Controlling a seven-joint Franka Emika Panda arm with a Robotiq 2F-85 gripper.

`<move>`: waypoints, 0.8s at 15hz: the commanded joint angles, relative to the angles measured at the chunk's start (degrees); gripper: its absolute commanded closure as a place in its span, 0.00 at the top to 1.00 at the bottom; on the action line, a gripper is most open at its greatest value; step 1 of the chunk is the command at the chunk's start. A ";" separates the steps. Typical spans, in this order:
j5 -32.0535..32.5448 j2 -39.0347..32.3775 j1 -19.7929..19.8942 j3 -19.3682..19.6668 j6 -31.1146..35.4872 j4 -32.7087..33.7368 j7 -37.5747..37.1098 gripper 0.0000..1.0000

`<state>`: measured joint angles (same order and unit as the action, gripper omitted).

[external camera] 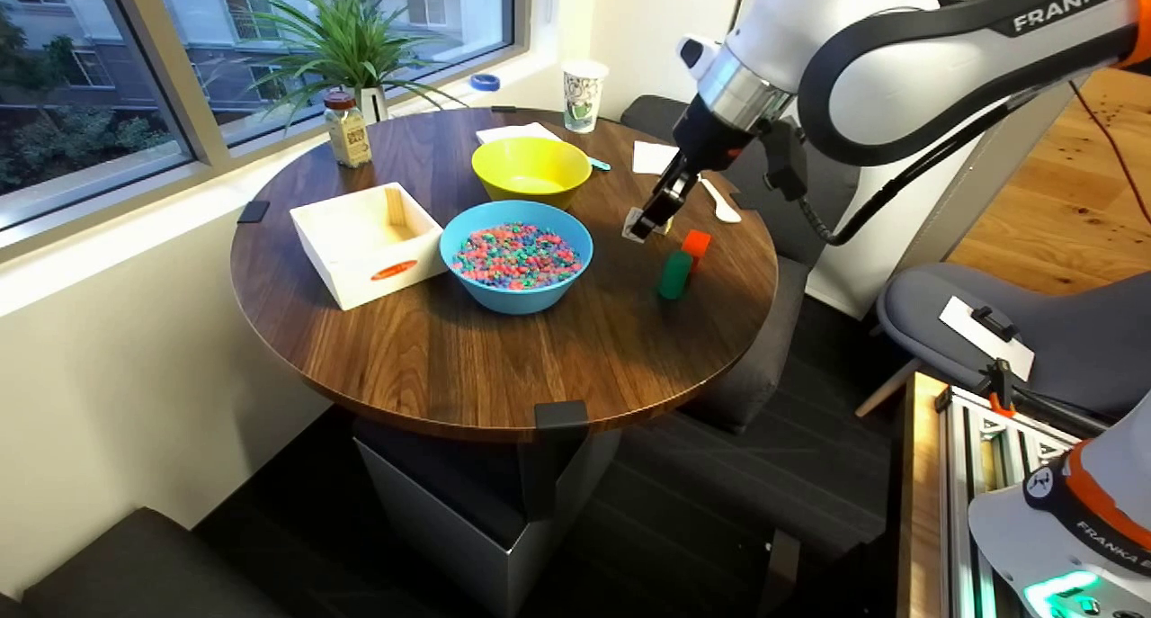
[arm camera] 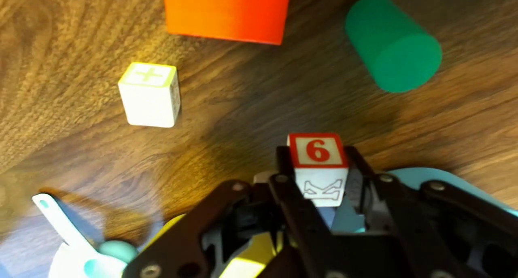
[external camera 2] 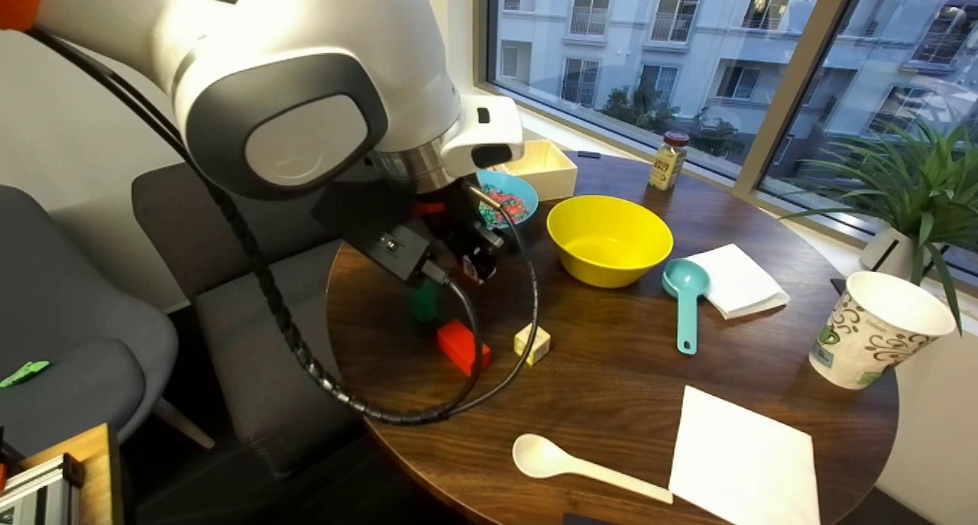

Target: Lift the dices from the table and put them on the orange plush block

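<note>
Wrist view: my gripper (arm camera: 317,158) is pinching the red-framed die (arm camera: 319,168), a fingertip either side; visible faces carry a red 6 and an outlined letter. Its underside is clear of the wood. Yellow-framed die (arm camera: 149,98) sits on the table (arm camera: 101,148), well apart from the claw, plus sign on one face. Orange block (arm camera: 226,13) near that die, cut off by the frame; green cylinder (arm camera: 406,63) stands apart from the block.

In an exterior view, my arm (external camera: 863,69) reaches in over the table's right edge, gripper between that edge and the blue bowl (external camera: 517,301), which holds coloured beads (external camera: 517,256). Orange block and green cylinder sit toward the right edge; yellow-framed die mostly hidden behind the fingers. Wooden box (external camera: 351,272) just beside the blue bowl, toward the left edge; spice jar (external camera: 349,137) by the window-side edge.

In an exterior view, I see the orange block and yellow-framed die near each other, not touching, toward the lower left edge; my cable (external camera 2: 405,417) loops across the block. Teal scoop (external camera 2: 687,315) beside the yellow bowl (external camera 2: 581,257). Paper cup (external camera 2: 871,334) near the right edge, pale spoon (external camera 2: 544,458) near the bottom edge.
</note>
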<state>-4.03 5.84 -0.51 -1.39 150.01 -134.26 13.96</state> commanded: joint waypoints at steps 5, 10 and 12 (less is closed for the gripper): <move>3.88 9.88 0.12 0.80 -6.49 -6.97 -2.13 0.09; 7.50 12.10 1.64 1.45 -5.95 -9.60 -4.58 0.09; 7.89 12.33 1.94 1.79 -5.72 -10.29 -5.15 0.09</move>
<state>2.19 16.34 1.07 -0.08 144.42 -142.30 10.81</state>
